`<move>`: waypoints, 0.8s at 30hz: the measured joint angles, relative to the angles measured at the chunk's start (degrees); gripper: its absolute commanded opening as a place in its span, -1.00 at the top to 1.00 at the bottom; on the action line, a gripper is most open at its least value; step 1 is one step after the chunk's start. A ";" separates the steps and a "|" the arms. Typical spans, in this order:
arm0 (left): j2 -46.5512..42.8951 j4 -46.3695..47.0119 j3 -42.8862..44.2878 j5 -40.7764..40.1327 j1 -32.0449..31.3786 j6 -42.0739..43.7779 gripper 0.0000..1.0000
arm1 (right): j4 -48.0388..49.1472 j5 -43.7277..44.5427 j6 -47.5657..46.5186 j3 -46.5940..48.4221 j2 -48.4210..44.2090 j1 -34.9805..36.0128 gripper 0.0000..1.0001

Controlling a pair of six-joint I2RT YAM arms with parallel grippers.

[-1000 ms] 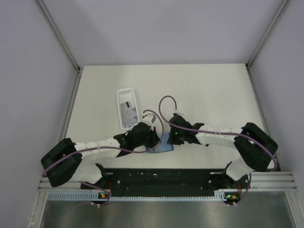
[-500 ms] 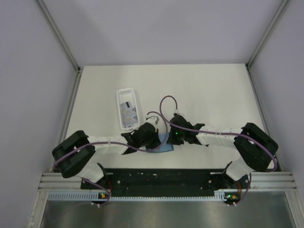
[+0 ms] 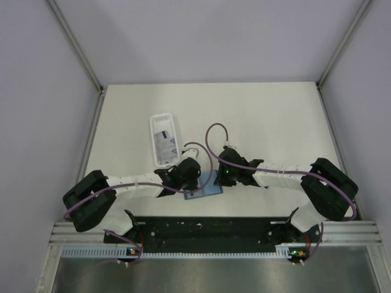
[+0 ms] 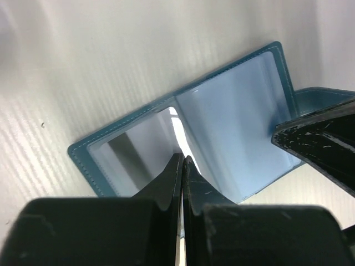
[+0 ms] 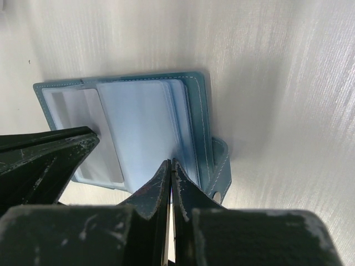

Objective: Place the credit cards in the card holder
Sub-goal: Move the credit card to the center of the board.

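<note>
Plainly, both pairs of jaws are pressed together. The left jaws come to a point right at the fold of the card holder [image 4: 238, 122], which lies open, lighter inside up, on the tabletop [image 3: 263, 116]. A thin pale line runs from their tips along the fold, and I cannot tell whether that is a card edge pinched between them or only light. The right jaws, with nothing visibly held, rest their tips on the stack of clear sleeves on the other half, seemingly pinning it flat.

One pale card [image 5: 83, 136] with a grey stripe appears to sit inside the sleeve on the left arm's side (so at least one looks done). More cards [image 3: 164, 145] lie in the white tray [image 3: 153, 137] just beyond the left wrist, so the job reads as partly finished, with those left to fetch.

The left arm [image 3: 131, 186] and the right arm [image 3: 281, 174] both reach low, elbows swung outward. Their forearms converge on the card holder near the tabletop's near edge, wrists tipped down.
</note>
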 measured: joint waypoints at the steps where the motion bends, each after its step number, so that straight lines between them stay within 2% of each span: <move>1: -0.33 -0.63 0.00 -0.57 -0.02 -0.02 1.00 | 0.09 0.00 0.02 -0.04 -0.02 0.00 1.00; 10: -3.96 -5.09 -0.92 -3.30 -0.02 -0.68 1.00 | 0.31 -0.02 0.00 -0.31 -0.26 0.00 1.00; 20: -9.29 -5.40 -1.14 -2.93 0.00 0.87 1.00 | 0.31 -0.02 -0.02 -0.39 -0.33 0.00 1.00; 24: -8.48 -4.28 -0.35 -1.29 0.00 1.84 1.00 | 0.31 -0.02 -0.04 -0.39 -0.35 0.00 1.00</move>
